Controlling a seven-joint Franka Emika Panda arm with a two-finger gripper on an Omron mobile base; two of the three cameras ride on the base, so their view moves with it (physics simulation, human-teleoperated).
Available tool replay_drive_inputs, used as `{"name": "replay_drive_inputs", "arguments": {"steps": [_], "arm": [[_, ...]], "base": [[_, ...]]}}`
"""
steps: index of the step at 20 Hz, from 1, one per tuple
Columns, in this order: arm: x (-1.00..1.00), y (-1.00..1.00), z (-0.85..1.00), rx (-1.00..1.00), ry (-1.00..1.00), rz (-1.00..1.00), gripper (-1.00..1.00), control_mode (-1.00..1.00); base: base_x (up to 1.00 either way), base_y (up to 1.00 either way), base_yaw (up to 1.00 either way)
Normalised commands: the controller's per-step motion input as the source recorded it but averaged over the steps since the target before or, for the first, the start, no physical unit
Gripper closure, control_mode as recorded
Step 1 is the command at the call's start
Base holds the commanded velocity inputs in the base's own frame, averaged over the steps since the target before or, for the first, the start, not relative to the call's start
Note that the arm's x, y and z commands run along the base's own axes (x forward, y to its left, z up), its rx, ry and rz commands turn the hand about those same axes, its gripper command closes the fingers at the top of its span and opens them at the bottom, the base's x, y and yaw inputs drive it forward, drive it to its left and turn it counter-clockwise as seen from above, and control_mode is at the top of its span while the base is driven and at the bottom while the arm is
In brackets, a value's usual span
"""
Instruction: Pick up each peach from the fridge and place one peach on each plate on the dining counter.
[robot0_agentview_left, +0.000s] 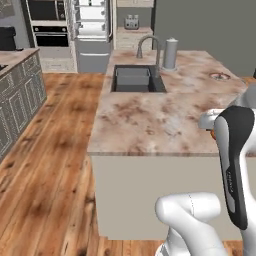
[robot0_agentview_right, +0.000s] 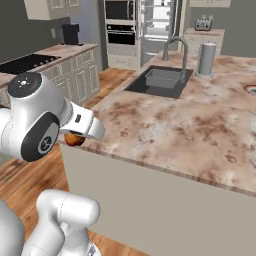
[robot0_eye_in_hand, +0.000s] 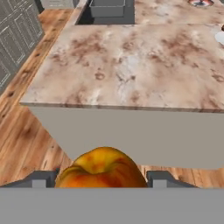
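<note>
My gripper (robot0_eye_in_hand: 103, 180) is shut on an orange-red peach (robot0_eye_in_hand: 102, 169) with a yellow blush, its dark fingertips (robot0_eye_in_hand: 40, 179) pressed to both sides. The held peach (robot0_agentview_right: 75, 140) hangs just off the near edge of the dining counter (robot0_agentview_right: 165, 130), peeking out beside my wrist in the left base view as well (robot0_agentview_left: 213, 134). A dark plate with a red-and-white rim (robot0_agentview_left: 219, 76) lies far right on the marble top (robot0_eye_in_hand: 131, 65). A pale plate (robot0_eye_in_hand: 220, 37) is cut off at the right edge. The fridge (robot0_agentview_left: 92, 30) stands open far behind.
The dark sink (robot0_agentview_left: 132, 79), tall steel tap (robot0_agentview_left: 150, 50) and a grey canister (robot0_agentview_left: 170, 54) occupy the counter's far end. Grey cabinets (robot0_agentview_left: 20, 95) with a cooktop counter line the left side across a strip of wooden floor (robot0_agentview_left: 60, 150). A black wall oven (robot0_agentview_right: 120, 22) stands beside the fridge.
</note>
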Motion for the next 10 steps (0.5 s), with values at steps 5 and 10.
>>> {"name": "replay_drive_inputs", "arguments": {"steps": [5, 10], "arm": [[0.0, 0.0, 0.0, 0.0, 0.0, 0.0, 1.0, 1.0], [0.0, 0.0, 0.0, 0.0, 0.0, 0.0, 1.0, 1.0]], "base": [[0.0, -1.0, 0.0], [0.0, -1.0, 0.0]]}}
